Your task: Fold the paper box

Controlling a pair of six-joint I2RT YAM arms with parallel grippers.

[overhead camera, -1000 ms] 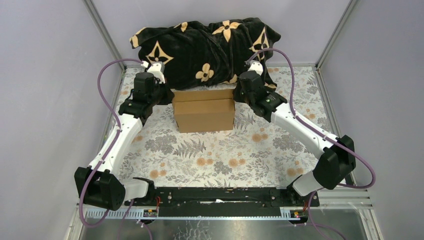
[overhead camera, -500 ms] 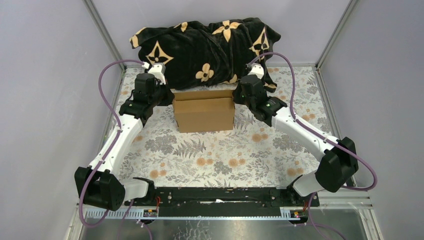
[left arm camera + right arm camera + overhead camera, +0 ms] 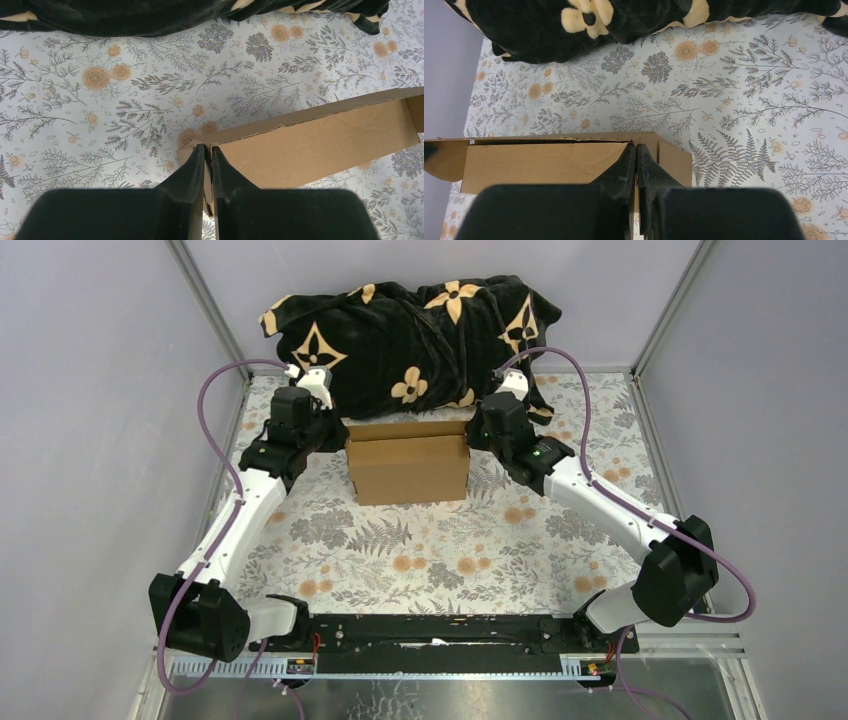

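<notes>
Paper box (image 3: 408,468) of plain brown cardboard stands on the far middle of the counter (image 3: 430,550), which is covered with a grey floral cloth. Its long front wall faces the arm bases, and a further cardboard panel shows along the top behind that wall. A black blanket (image 3: 410,330) with tan flower shapes is heaped behind it; the left wrist view shows a strip of bare floral cloth between the two, so they are near but apart.

Both arms reach forward, one to each short end of the paper box. The left tool (image 3: 206,147) is at the left end: its fingers (image 3: 192,167) stand almost together, with a thin edge of cardboard showing in the narrow slit between them, so it is clamped on the box wall at that corner. The right tool (image 3: 635,146) is at the right end in the same way, its jaws pinched on a thin cardboard edge beside the corner. Purple cables (image 3: 205,410) loop up from both wrists.
</notes>
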